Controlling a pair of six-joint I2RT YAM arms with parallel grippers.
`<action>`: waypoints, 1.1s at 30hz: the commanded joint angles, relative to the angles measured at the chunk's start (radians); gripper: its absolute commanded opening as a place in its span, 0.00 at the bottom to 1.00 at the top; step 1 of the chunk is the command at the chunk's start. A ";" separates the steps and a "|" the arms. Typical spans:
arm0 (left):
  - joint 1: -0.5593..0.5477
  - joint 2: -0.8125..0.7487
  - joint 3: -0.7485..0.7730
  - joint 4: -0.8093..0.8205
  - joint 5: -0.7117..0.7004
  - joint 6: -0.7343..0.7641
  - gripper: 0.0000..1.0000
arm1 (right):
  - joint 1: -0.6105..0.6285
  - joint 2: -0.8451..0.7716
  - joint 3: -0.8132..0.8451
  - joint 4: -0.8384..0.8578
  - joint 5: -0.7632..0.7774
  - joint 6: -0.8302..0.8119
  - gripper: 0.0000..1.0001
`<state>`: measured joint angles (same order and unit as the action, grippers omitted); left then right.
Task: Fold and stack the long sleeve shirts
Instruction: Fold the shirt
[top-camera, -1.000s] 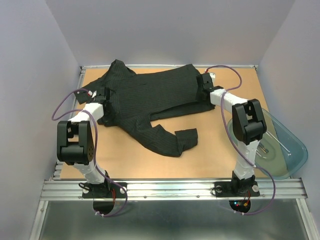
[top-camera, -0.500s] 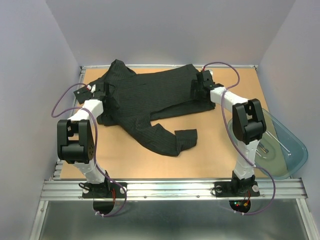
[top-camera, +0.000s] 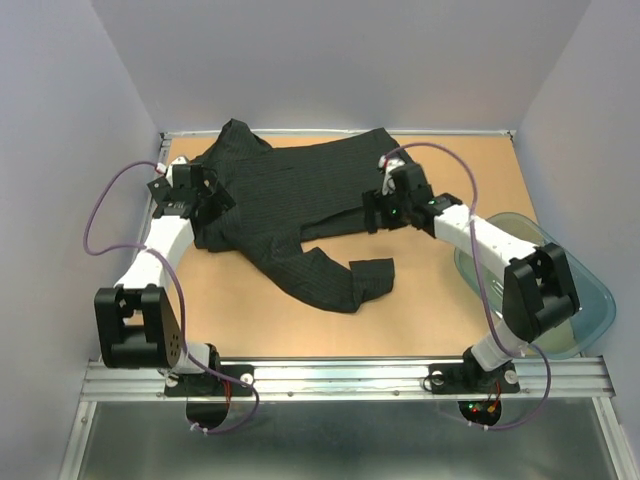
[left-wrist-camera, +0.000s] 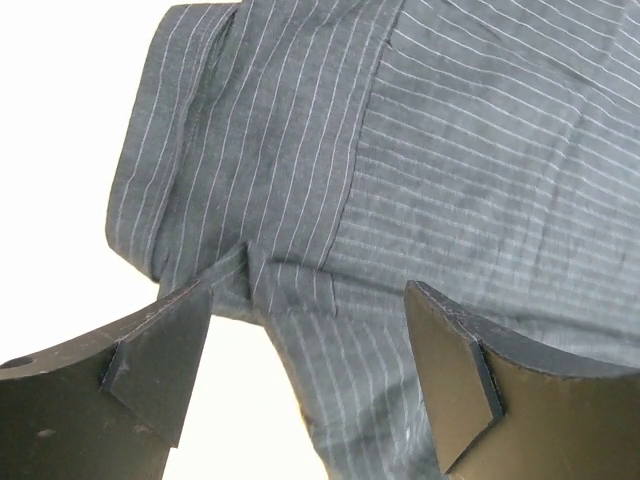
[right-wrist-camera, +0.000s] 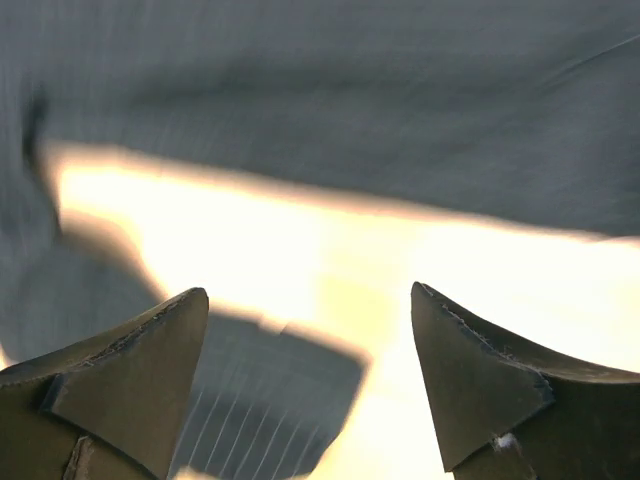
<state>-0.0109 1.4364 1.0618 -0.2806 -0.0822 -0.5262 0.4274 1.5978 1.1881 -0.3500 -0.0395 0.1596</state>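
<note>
Top external view: nearest, a clear plastic bin (top-camera: 592, 296) is seen overhanging the table's (top-camera: 250, 320) right edge. Around the table's middle, one cuffed sleeve of the black pinstriped shirt (top-camera: 300, 190) is laid out toward the near edge. Farther back, the shirt's body is spread across the far half, reaching the far edge. The left gripper (top-camera: 203, 196) is held over the shirt's left side, its jaws spread wide with nothing gripped; in the left wrist view, striped cloth is seen lying below them. The right gripper (top-camera: 380, 212) is poised at the shirt's right near hem, its jaws likewise wide and empty; the right wrist view is blurred.
</note>
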 joint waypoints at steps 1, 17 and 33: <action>0.002 -0.115 -0.120 0.023 0.057 0.058 0.89 | 0.121 0.002 -0.085 -0.115 -0.075 -0.080 0.87; 0.002 -0.286 -0.387 0.161 -0.005 0.094 0.87 | 0.289 0.116 -0.056 -0.268 0.036 -0.147 0.72; 0.002 -0.248 -0.367 0.152 -0.027 0.091 0.86 | 0.283 0.120 0.091 -0.284 0.141 -0.273 0.66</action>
<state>-0.0109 1.1927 0.6807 -0.1516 -0.0875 -0.4492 0.7147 1.7733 1.1988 -0.6373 0.1299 -0.0811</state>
